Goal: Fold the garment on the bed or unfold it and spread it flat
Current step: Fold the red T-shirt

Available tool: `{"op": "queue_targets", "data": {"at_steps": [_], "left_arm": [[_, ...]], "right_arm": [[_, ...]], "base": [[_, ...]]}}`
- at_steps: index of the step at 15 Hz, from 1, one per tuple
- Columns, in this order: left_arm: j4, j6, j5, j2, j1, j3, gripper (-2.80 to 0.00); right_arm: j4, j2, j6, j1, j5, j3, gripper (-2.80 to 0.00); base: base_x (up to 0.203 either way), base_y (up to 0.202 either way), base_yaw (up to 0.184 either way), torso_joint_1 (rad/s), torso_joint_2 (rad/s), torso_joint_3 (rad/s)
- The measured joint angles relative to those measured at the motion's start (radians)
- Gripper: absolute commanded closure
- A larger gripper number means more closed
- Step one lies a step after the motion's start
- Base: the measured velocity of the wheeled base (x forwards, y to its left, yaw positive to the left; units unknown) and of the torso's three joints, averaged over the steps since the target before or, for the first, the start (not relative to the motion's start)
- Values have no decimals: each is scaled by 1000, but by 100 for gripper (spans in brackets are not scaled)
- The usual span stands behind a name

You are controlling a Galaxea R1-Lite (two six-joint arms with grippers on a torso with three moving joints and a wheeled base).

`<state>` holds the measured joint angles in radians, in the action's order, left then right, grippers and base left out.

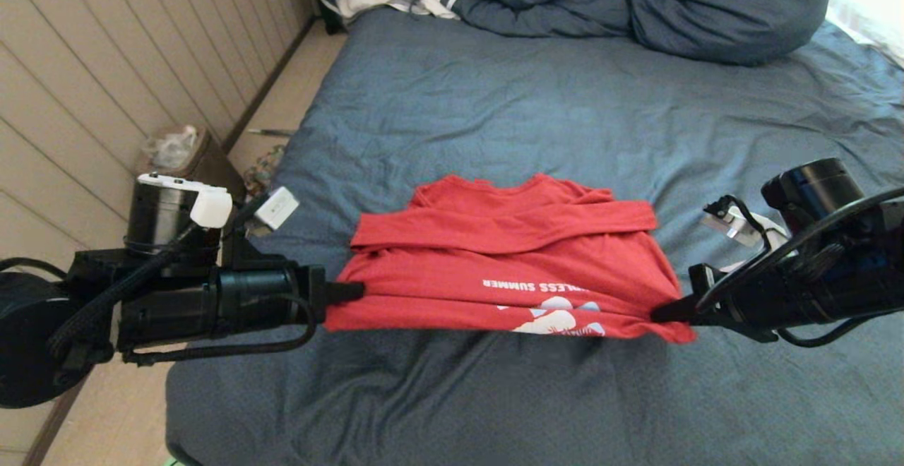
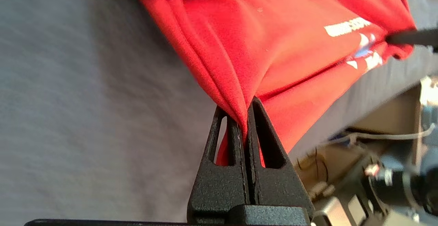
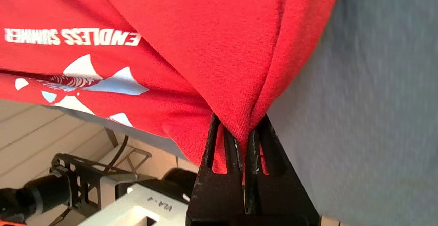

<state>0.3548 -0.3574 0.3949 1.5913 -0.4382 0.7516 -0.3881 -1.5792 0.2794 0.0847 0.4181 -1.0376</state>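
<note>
Both pincers were clamped on the garment [image 1: 508,261]: the left pincer [image 1: 351,291] pinched one near corner, the right pincer [image 1: 665,311] the other, apparently stretching that near edge taut for a fold, the rest lying on the bed [image 1: 494,113].

Soft even daylight, shadow under the lifted garment [image 1: 508,268], wrist views blurred at the bed [image 1: 494,113]
</note>
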Motion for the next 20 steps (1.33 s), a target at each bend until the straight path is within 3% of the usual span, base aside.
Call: {"op": "queue_targets", "data": {"at_steps": [4, 5, 6, 7, 8, 16, 17, 18, 20], "left_arm": [[101, -15, -8, -17, -48, -108, 0], [120, -24, -8, -17, -55, -128, 0], [132, -39, -8, -16, -60, -144, 0], [144, -51, -9, -17, -65, -158, 0], [154, -53, -14, -17, -67, -177, -280], [191, -44, -83, -78, -56, -251, -280], [193, -42, -105, -89, -30, -251, -280], [192, -38, -115, -97, 0, -244, 0], [176, -22, -119, -109, 63, -196, 0]], "right_arm": [[2, 39, -9, -1, -2, 81, 0], [3, 43, -9, -1, -2, 94, -19], [3, 46, -9, 0, -2, 101, -280], [4, 46, -10, 0, -1, 107, -280], [6, 47, -10, 0, -1, 114, -280], [29, 86, -50, -15, -1, 151, -280], [29, 93, -50, -28, 0, 136, -220], [29, 97, -49, -42, 1, 118, 0], [27, 105, -49, -70, 1, 70, 0]], "base": [[0, 0, 0, 0, 0, 0], [0, 0, 0, 0, 0, 0], [0, 0, 0, 0, 0, 0], [0, 0, 0, 0, 0, 0], [0, 0, 0, 0, 0, 0], [0, 0, 0, 0, 0, 0], [0, 0, 0, 0, 0, 0], [0, 0, 0, 0, 0, 0], [0, 0, 0, 0, 0, 0]]}}
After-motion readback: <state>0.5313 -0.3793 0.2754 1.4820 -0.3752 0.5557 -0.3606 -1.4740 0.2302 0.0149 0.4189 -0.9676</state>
